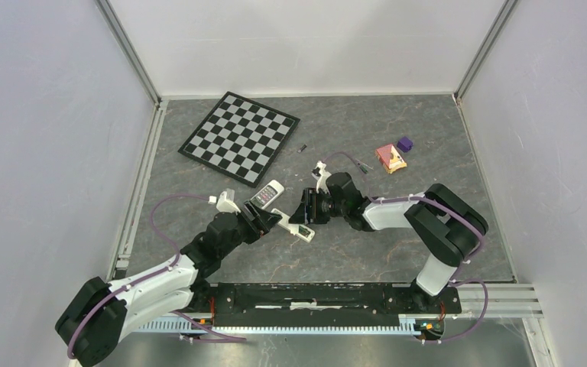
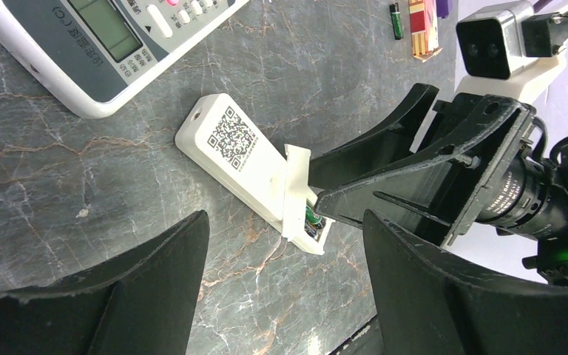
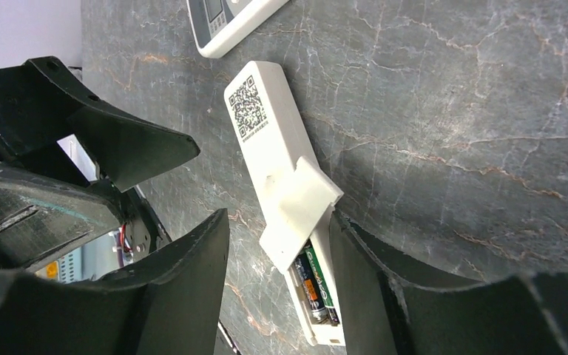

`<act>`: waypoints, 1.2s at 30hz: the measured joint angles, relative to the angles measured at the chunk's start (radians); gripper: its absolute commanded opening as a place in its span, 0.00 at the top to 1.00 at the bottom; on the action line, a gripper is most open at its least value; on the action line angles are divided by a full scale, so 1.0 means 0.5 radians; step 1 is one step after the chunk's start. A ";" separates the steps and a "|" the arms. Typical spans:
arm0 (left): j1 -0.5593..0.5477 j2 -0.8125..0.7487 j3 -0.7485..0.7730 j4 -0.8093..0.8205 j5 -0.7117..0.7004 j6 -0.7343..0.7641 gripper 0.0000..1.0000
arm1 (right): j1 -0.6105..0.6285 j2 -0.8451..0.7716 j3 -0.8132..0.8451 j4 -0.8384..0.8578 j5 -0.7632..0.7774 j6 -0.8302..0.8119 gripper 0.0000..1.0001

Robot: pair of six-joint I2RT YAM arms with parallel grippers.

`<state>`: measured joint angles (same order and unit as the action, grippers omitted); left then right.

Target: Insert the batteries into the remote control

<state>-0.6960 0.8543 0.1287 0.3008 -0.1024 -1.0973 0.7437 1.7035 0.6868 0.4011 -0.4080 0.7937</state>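
Grey marbled tabletop (image 3: pixel 488 111). Right claw (image 3: pixel 279 218) half-open astride battery end of face-down remote control (image 3: pixel 266 126), one finger (image 3: pixel 362 251) touching its edge, nothing clamped. Between fingers: compartment (image 3: pixel 329 336) with two batteries (image 3: pixel 314 285) seated, cover (image 3: pixel 299 203) lying loose and askew. Probably next: push cover shut squarely, no tilting. Opposite: left claw (image 2: pixel 285 214) wide open, empty.

White remote (image 2: pixel 237 151) back-up on the desk (image 2: pixel 81 192)
Its cover (image 2: pixel 296 194) lying crooked across it, green battery (image 2: pixel 313 217) seemingly inside, right claw (image 2: pixel 316 183) at that end.

Chessboard (image 1: pixel 240 138), purple cube (image 1: pixel 404 144), red-yellow box (image 1: pixel 390 158)
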 measured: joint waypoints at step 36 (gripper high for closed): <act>0.000 -0.094 0.000 -0.065 -0.015 0.018 0.19 | -0.050 0.244 -0.242 0.754 -0.026 0.462 0.72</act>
<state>-0.6960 0.8074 0.1287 0.2684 -0.1101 -1.0882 0.7189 1.8256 0.5659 0.7780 -0.4210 1.0245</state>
